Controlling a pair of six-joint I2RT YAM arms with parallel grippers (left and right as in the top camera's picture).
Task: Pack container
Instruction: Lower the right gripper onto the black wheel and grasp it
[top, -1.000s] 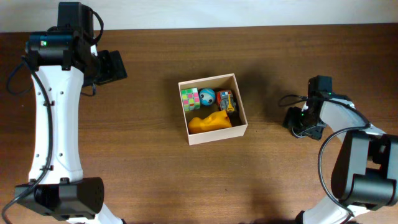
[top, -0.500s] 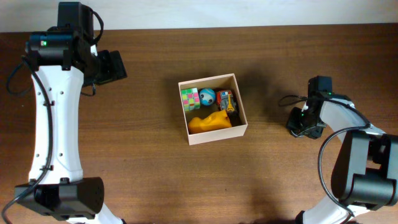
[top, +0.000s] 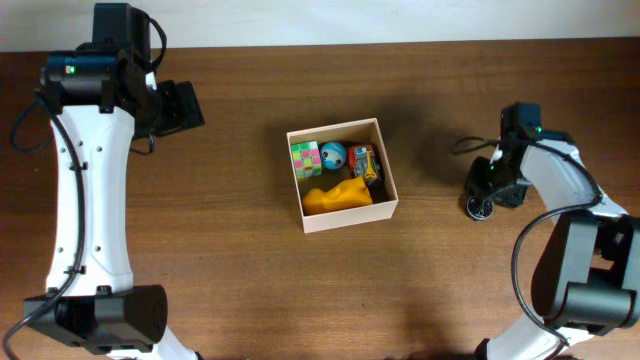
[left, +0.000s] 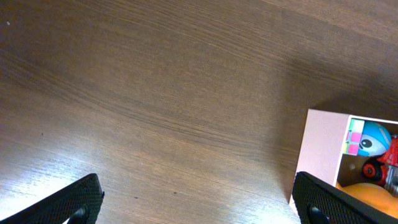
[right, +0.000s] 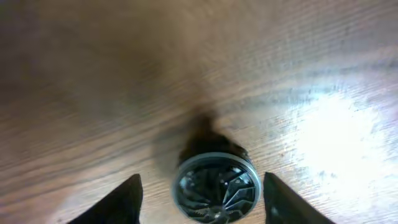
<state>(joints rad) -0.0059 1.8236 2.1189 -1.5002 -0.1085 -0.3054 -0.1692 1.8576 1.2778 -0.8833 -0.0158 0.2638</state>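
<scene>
- Box: centre of table, open top up so toys drop in; cube, ball, yellow toy inside.
- Disc: flat on table at box's 3 o'clock, well apart; prob. next to pack.
- R gripper: above disc, jaws apart either side, not clenched.
- L gripper: box's 10 o'clock, released wide, parked clear.

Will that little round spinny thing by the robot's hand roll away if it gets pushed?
The finned wheel is round, so tipped on edge it could roll. Lying flat, as it seems now, it would probably just slide on the smooth wooden table. It looks like shiny metal, so likely stiff and slippery to pinch.
</scene>
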